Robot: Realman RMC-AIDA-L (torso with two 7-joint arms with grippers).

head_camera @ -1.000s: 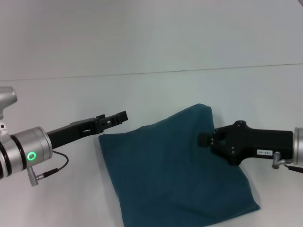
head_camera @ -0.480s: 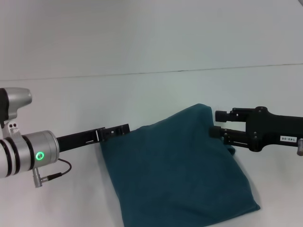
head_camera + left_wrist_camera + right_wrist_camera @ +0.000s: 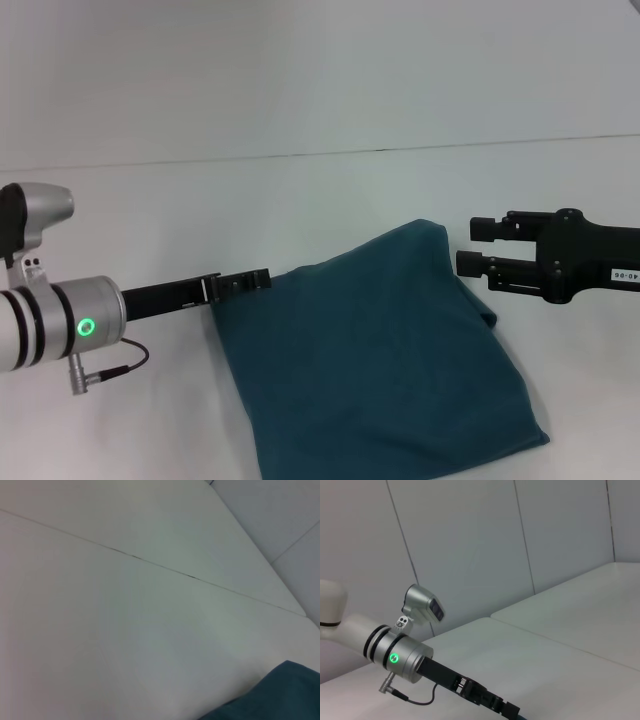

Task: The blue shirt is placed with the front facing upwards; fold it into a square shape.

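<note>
The right gripper (image 3: 478, 247) has let go and backed off, fingers spread; the left gripper (image 3: 262, 279), seemingly pressed together, touches the blue shirt (image 3: 375, 370), lying folded square on the table (image 3: 300, 200)

shirt (image 3: 375, 365): soft matt cloth, dark teal-blue, faint fuzzy nap, no sheen; smooth w/ a few shallow creases near right edge
table (image 3: 300, 210): white, smooth, matt, looks like laminate/painted board; thin dark seam across
left gripper (image 3: 262, 278): black matt fingers, hard plastic or coated metal, can't tell which
left arm (image 3: 60, 320): brushed silver metal cuff, satin shine, black bands, lit green ring; thin black rubbery cable
right gripper (image 3: 472, 246): black matt housing, plastic-looking; small white label
wall (image 3: 470, 545): pale smooth matt panels, thin seams
</note>
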